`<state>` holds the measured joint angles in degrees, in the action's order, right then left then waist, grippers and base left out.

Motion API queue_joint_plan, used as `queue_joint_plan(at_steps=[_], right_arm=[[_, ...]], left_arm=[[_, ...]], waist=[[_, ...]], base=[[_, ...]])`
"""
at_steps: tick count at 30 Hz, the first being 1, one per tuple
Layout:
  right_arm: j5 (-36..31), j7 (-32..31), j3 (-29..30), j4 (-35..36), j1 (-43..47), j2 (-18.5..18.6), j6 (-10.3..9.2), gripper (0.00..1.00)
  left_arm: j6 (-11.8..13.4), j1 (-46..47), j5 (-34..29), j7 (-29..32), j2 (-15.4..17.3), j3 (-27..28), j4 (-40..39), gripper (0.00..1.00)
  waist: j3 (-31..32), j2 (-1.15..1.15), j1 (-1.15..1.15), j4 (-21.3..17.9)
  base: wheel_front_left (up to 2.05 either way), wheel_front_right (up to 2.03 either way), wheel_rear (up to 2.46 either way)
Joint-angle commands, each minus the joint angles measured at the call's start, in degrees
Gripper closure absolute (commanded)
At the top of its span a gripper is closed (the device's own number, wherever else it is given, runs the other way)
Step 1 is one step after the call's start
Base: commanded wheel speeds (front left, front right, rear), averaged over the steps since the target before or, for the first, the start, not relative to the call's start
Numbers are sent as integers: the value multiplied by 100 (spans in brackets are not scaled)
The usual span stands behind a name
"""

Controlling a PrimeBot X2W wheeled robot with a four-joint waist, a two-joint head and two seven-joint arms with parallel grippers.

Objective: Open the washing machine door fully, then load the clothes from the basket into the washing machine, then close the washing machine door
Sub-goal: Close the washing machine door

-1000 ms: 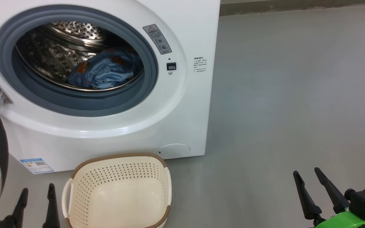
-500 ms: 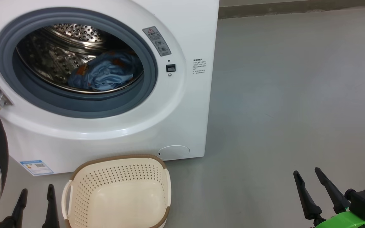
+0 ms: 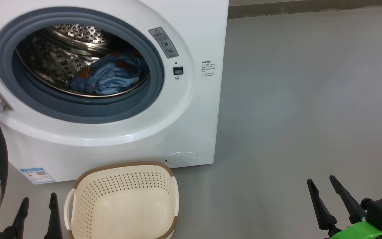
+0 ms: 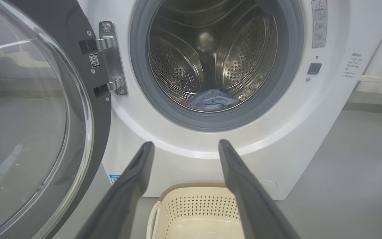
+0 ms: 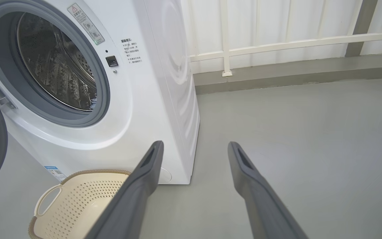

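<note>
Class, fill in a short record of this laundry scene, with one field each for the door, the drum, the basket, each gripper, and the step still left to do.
door: washing machine door swung wide open on its hinge, at the machine's left
drum: clothes lying inside the washing machine
basket: basket on the floor in front of the machine, no clothes visible in it
left gripper: open, holding nothing, just left of the basket
right gripper: open, holding nothing, over the floor well to the right
step left: close the door

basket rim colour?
Brown, woven-look, running around the top of the cream perforated basket. It shows best in the head view.
</note>
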<state>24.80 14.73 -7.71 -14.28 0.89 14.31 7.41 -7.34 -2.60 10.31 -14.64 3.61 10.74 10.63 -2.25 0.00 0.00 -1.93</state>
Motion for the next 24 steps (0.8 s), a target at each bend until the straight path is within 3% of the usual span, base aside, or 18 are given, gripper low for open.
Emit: queue_joint_plan(at_steps=[1,24], right_arm=[[1,27,-90,144,-16,97,8,0],[27,27,-120,157,53,161,8,0]], left_arm=[[-14,75,-84,-36,83,200,-156,0],[-14,1,-86,-36,40,229,-149,0]], waist=[[19,0,0,-2],[128,0,0,5]], base=[[-13,13,0],[-68,68,0]])
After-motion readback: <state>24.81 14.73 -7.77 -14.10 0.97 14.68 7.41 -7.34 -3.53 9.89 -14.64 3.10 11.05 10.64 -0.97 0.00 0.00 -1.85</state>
